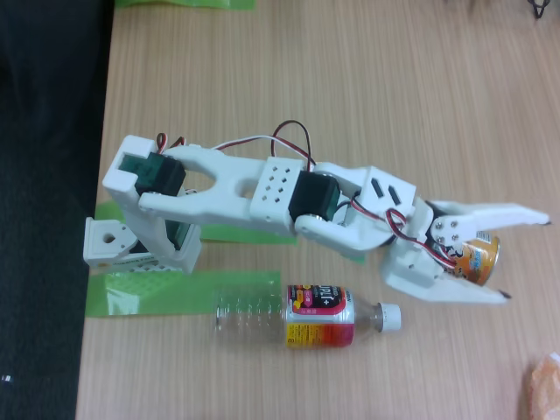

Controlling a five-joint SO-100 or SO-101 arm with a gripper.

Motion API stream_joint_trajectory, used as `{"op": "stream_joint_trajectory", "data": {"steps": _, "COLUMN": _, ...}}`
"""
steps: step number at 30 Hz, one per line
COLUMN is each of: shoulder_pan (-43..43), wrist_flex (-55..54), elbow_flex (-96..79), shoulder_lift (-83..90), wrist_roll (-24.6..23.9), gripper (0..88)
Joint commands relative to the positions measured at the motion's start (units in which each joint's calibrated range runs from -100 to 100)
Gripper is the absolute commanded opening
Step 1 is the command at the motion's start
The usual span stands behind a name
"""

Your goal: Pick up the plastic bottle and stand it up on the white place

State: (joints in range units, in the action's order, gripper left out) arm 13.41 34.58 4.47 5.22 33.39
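The plastic bottle (306, 319) lies on its side on the wooden table, clear and ribbed, with a pink, red and yellow label and its white cap (391, 317) pointing right. The white arm reaches to the right above it in the fixed view. My gripper (525, 258) is open, its two white fingers spread in a wide V, up and to the right of the bottle's cap and apart from the bottle. An orange-and-blue can (483, 256) is seen between the fingers near their root from above; whether they touch it is unclear. The white place is out of view.
The arm's base (114, 241) stands at the table's left edge beside a black area (44, 210). Green tape strips (175, 293) lie left of the bottle, and another green strip (184, 3) is at the top edge. An orange object (544, 385) pokes in at the lower right.
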Motion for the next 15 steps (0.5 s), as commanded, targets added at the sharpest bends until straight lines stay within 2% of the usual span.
{"op": "stream_joint_trajectory", "data": {"steps": 1, "shoulder_pan": 0.3, "wrist_flex": 0.2, "elbow_flex": -2.3, "shoulder_lift": 0.0, "wrist_roll": 4.4, "gripper": 34.6}}
{"op": "stream_joint_trajectory", "data": {"steps": 8, "shoulder_pan": 2.6, "wrist_flex": 0.3, "elbow_flex": -8.3, "shoulder_lift": 0.1, "wrist_roll": 9.3, "gripper": 34.6}}
{"op": "stream_joint_trajectory", "data": {"steps": 12, "shoulder_pan": 3.0, "wrist_flex": 0.3, "elbow_flex": -10.1, "shoulder_lift": 0.3, "wrist_roll": 8.5, "gripper": 34.6}}
{"op": "stream_joint_trajectory", "data": {"steps": 15, "shoulder_pan": 3.0, "wrist_flex": 0.3, "elbow_flex": -10.0, "shoulder_lift": 0.3, "wrist_roll": 3.7, "gripper": 34.6}}
